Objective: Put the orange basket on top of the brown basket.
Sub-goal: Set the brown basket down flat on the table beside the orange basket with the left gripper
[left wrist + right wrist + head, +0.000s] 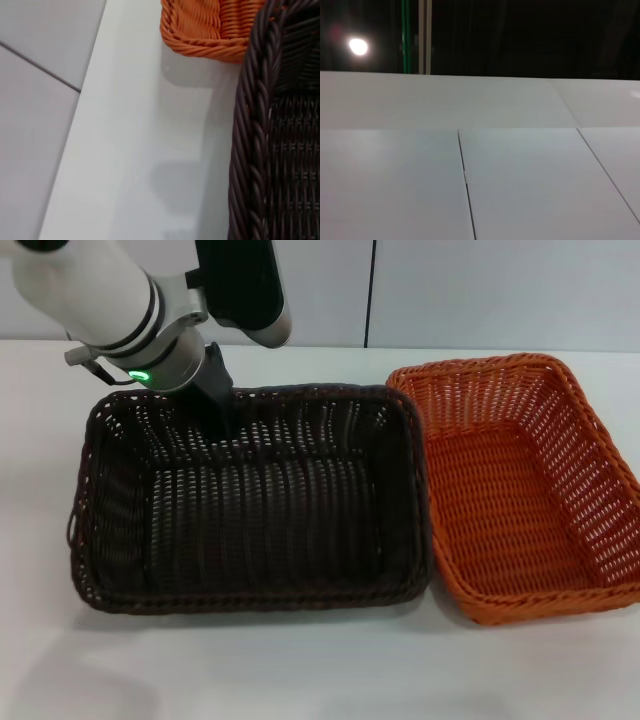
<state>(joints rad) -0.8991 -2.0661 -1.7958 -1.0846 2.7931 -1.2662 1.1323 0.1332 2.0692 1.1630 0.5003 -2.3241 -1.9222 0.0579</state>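
Your left gripper (222,410), its fingers' state hidden, dips into the brown basket (250,505) at upper left, so move it toward the orange basket (520,485) at right on the table (300,670).

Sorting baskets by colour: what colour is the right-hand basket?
Bright orange woven wicker basket, clearest in the head view.

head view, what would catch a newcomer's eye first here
Two woven baskets sit side by side on the white table: the bright orange basket on the robot's right, and the dark brown basket in the middle, their rims close together. The left end effector reaches down at the brown basket's far rim, a green light glowing on its wrist. The orange basket is not yet stacked.
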